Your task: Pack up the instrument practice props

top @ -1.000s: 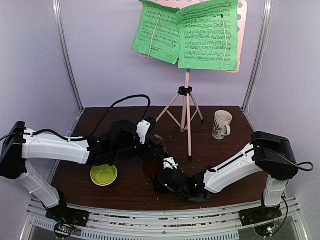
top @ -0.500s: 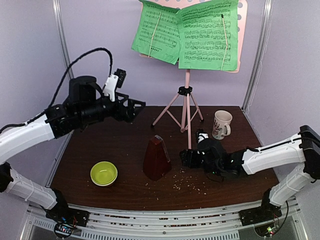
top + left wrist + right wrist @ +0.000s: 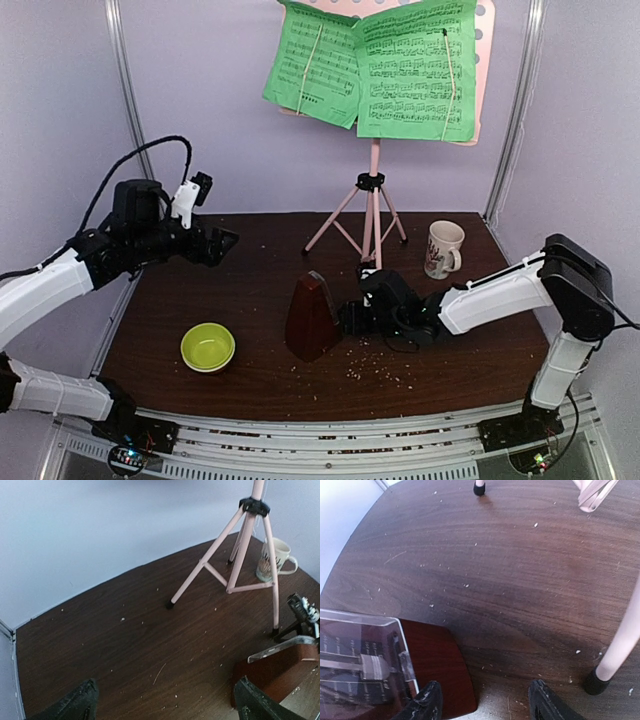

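Table (image 3: 460, 375) of dark brown wood, top external view: pink tripod music stand (image 3: 375, 190) upright at the far middle, feet on the table, with green sheet-music pages (image 3: 400, 70) spread open across its desk. Dark red pyramid metronome (image 3: 312, 320) upright near the table's centre, in front of the stand's legs. White mug (image 3: 444, 248) to the right of the stand. Yellow-green bowl (image 3: 208, 348) at near left, well apart from the metronome. Left end effector (image 3: 225, 243) raised over the far left of the table, holding nothing. Right end effector (image 3: 350, 318) low, just beside the metronome's right side; contact cannot be told here. Left wrist view: left end effector (image 3: 166, 684) wide, its two fingers at the lower corners with only bare table between them. Music stand legs (image 3: 240, 550) beyond, mug (image 3: 272, 560) behind them, metronome (image 3: 285, 670) at lower right. Right wrist view: right end effector (image 3: 485, 684) parted to a middling width, gripping nothing, bare table between the jaws. One finger (image 3: 426, 705) overlaps the edge of the metronome (image 3: 440, 665); touching or apart cannot be told. Clear plastic cover (image 3: 360, 655) lies against the metronome's face, pendulum and scale showing through. One stand leg (image 3: 622, 640) with a black foot at right. Pale crumbs (image 3: 466, 585) scattered over the wood.
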Controlling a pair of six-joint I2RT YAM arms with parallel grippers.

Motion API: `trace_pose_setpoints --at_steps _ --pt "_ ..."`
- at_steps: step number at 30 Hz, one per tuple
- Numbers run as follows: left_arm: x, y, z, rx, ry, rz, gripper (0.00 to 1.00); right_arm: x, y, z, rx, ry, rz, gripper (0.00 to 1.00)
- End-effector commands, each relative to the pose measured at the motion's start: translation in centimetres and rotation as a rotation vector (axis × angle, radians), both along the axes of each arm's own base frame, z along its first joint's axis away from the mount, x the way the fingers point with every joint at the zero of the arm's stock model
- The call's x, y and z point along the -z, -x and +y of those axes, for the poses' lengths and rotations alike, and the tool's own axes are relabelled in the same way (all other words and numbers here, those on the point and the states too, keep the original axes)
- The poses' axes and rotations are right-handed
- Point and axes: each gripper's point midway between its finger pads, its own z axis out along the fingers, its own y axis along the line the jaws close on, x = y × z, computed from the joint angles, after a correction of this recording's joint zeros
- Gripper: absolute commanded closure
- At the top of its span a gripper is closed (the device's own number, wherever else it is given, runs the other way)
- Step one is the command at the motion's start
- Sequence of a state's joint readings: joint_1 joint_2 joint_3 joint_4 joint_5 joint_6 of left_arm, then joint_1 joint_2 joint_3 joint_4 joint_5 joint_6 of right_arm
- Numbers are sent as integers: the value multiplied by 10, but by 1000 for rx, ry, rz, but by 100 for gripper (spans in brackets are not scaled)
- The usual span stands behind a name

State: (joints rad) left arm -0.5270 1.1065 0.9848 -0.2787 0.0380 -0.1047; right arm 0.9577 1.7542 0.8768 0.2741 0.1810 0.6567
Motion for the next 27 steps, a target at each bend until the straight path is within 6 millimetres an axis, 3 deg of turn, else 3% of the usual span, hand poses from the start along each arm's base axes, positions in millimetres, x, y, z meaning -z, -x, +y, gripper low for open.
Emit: trace_pose_setpoints --at_steps 1,6,9,13,16,20,27 --pt "20 -13 12 -66 -63 -34 2 -2 21 23 -147 -15 10 40" --pt "23 -14 11 -64 -62 -28 2 0 63 40 -301 -15 14 39" --pt "19 -14 16 -85 -61 -43 2 -7 75 37 -335 -24 -1 39" --pt "14 -11 20 -97 -54 -60 2 -42 67 20 -320 -24 -96 33" --pt "11 -11 22 -107 -51 -71 2 -79 64 22 -382 -84 -152 24" --pt "10 -12 26 -120 -50 -75 2 -117 65 46 -548 -157 -199 13" --pt "-6 -11 42 -175 6 -123 2 -129 73 94 -830 -182 -152 7"
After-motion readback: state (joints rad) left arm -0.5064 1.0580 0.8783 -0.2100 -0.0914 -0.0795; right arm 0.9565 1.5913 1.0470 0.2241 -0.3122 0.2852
